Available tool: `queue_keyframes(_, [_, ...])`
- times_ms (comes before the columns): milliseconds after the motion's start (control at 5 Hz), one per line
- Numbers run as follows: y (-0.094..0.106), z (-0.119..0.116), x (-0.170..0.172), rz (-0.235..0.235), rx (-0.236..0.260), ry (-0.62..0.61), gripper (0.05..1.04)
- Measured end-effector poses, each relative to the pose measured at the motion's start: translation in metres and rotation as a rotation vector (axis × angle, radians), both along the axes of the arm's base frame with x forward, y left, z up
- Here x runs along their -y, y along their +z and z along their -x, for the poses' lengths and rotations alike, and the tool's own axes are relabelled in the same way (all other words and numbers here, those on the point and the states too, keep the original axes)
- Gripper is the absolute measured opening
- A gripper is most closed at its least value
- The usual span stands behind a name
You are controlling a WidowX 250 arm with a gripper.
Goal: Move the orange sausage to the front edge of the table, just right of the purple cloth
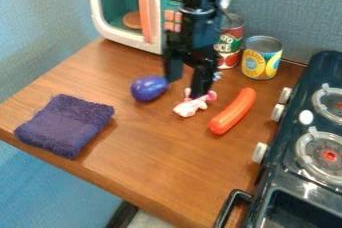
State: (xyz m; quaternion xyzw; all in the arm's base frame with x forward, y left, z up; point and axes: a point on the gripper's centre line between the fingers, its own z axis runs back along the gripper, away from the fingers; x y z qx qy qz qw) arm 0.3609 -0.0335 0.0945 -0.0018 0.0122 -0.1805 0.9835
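While you look down on the wooden table (147, 157), your gripper (186, 88) is released, its 2 fingers standing apart. 1 fingertip is at the pink-and-white toy (190, 106), the other just beside the purple rounded thing (148, 89). The orange sausage (233, 111) lies near; 2 cans (261, 64) stand behind.

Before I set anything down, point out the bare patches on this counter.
The widest bare patch is the near counter, between the purple towel and the stove. Another lies between towel and microwave. It is crowded under the gripper, around the round purple toy, the pink-and-white toy and the orange sausage.
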Motion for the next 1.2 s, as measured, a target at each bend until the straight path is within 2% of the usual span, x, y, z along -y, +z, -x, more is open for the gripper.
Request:
queue_keyframes(200, [-0.003, -0.018, 0.020, 0.004, 0.088, -0.001, 1.000])
queue_keyframes(400, [-0.020, -0.033, 0.029, 0.010, 0.099, 0.005, 1.000])
queue_keyframes(800, [-0.040, -0.044, 0.041, 0.018, 0.098, 0.025, 1.000])
queue_keyframes(1000, [-0.043, -0.052, 0.047, 0.011, 0.093, 0.035, 1.000])
queue_keyframes(1200, [-0.051, -0.055, 0.054, 0.005, 0.064, 0.038, 1.000])
